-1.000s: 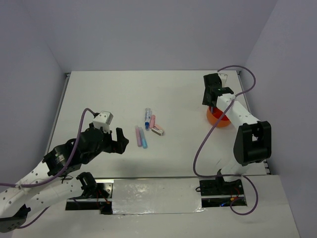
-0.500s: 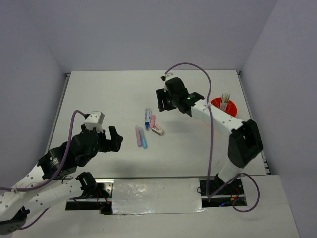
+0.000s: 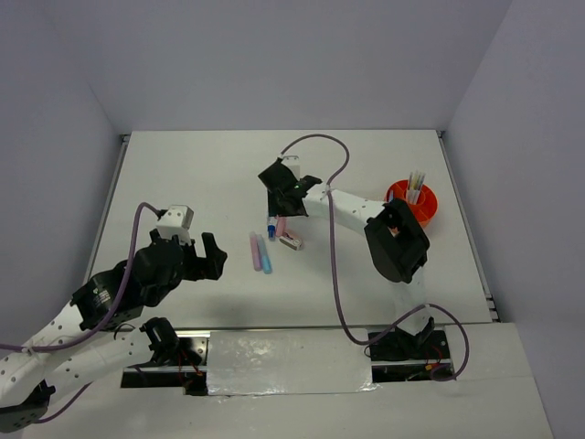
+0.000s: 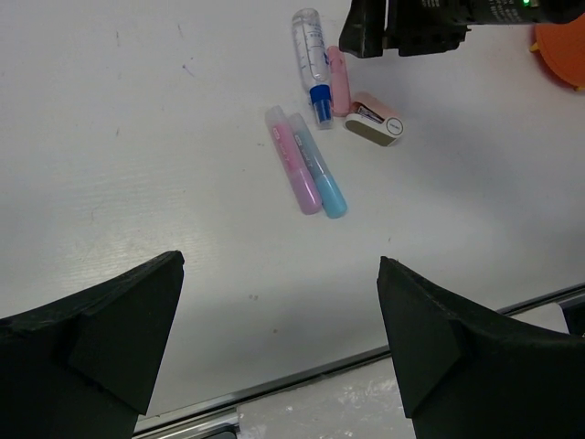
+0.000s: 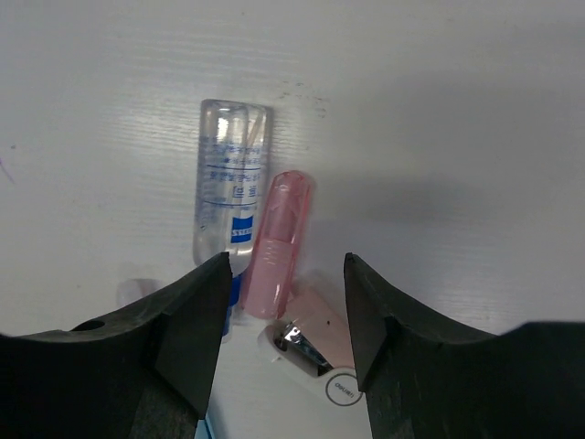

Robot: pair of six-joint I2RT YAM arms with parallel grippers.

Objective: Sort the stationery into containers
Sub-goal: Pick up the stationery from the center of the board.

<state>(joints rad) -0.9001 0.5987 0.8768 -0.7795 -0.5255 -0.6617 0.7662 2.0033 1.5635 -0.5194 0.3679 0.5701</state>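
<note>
At the left of the white counter (image 3: 183, 174), your left arm's fingers (image 3: 216, 256) hang spread wide and hold nothing, above bare surface near the front edge. Ahead of them and a little to the right, a pink marker (image 4: 292, 172) and a blue marker (image 4: 318, 177) lie flat side by side, touching along their length. Just beyond that pair sits a second cluster: a clear tube with a blue cap (image 5: 230, 197), a short pink marker (image 5: 281, 242) pressed against the tube's side, and a small pale eraser-like block (image 4: 373, 120) just beside the pink marker's near end. Your right arm reaches across from the right, and its fingers (image 3: 279, 197) hover over this cluster. In the wrist view they stand apart with nothing between them, one on the tube's side and one past the short pink marker. They do not touch the counter. Far to the right, well apart from the loose stationery, the round orange cup (image 3: 395, 190) stands near the counter's right edge. A few thin pens (image 3: 416, 181) stand upright inside it, though the compartment holding them cannot be made out.
</note>
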